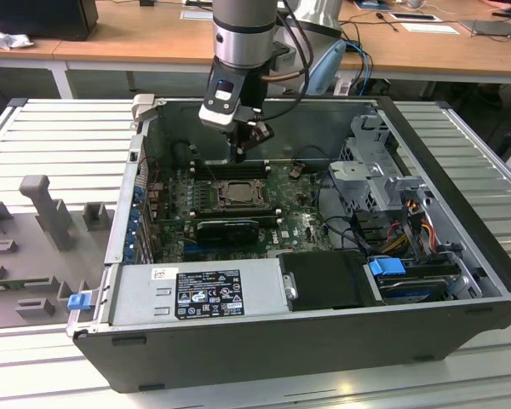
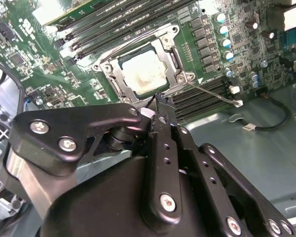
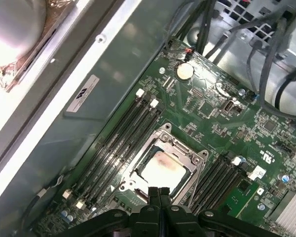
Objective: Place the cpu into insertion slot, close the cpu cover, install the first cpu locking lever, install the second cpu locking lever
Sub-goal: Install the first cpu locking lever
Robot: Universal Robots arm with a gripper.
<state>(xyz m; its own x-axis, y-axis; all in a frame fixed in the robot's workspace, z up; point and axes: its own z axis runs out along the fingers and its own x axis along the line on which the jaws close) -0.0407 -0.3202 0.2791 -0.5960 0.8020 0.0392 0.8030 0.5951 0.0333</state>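
Tool (image 3: 158, 193) pinched together, empty, over the cpu (image 3: 160, 170).

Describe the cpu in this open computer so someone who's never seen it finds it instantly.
Inside the open computer case, find the green motherboard. Between its long black memory slots lies the metal cpu cover; the cpu is the pale silvery square in its window, unlike the narrow dark slots alongside.

Silver-grey cylindrical robot arm (image 1: 238, 30) with a black band, black cables (image 1: 296, 38) looping beside it, ending in a black gripper (image 1: 238, 156). In the second wrist view, its matte black linkage bars (image 2: 163, 163) carry silver cross-head screws (image 2: 39, 127) and small round holes.
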